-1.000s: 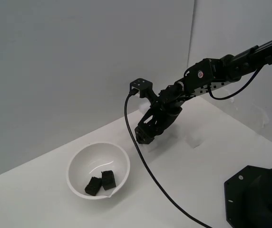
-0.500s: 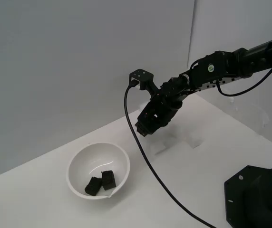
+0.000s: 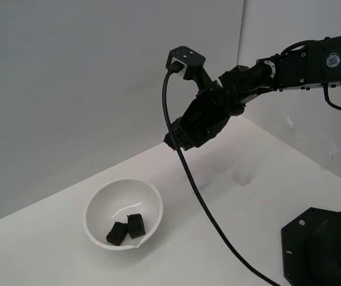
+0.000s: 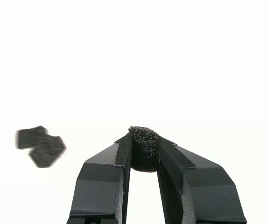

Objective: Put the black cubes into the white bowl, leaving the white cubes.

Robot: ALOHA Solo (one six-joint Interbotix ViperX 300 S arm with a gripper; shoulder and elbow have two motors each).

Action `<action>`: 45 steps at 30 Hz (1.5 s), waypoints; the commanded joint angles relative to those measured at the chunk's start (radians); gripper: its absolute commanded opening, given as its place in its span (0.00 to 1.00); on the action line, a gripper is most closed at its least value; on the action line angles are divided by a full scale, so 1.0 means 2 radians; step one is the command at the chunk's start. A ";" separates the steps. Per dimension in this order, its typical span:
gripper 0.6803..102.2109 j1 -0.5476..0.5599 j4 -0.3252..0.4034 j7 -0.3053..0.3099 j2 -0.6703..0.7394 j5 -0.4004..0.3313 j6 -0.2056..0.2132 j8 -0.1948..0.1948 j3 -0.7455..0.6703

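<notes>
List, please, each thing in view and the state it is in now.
gripper: shut on one black cube, raised above the surface.
held black cube: pinched between the fingers, in the air.
two black cubes: lying inside the bowl, side by side.
white bowl: upright on the surface, holding the two cubes.
white cube: on the surface, outside the bowl.

Wrist view is overexposed to blank white; two distant black cubes [image 4: 40, 145] blur; exterior view evenly lit.
</notes>
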State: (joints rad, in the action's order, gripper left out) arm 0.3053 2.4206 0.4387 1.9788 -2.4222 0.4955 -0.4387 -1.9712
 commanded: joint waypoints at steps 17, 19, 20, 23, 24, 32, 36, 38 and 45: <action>0.02 0.132 -0.040 0.005 -0.008 0.042 0.032 0.011 0.005; 0.02 0.140 -0.046 0.005 -0.019 0.048 0.035 0.011 0.016; 0.02 0.145 -0.049 0.005 -0.024 0.051 0.035 0.011 0.021; 0.02 0.158 -0.054 0.005 -0.039 0.058 0.036 0.011 0.037; 0.02 0.160 -0.055 0.003 -0.043 0.058 0.037 0.011 0.040; 0.13 0.166 -0.055 -0.004 -0.048 0.058 0.051 0.011 0.044; 0.53 0.167 -0.054 -0.003 -0.048 0.056 0.061 0.011 0.045; 0.59 0.168 -0.053 -0.003 -0.048 0.056 0.064 0.011 0.044; 0.79 0.170 -0.053 -0.002 -0.043 0.055 0.067 0.011 0.039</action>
State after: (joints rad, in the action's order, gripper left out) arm 0.6289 2.3317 0.4264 1.8669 -2.3332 0.6151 -0.4034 -1.8577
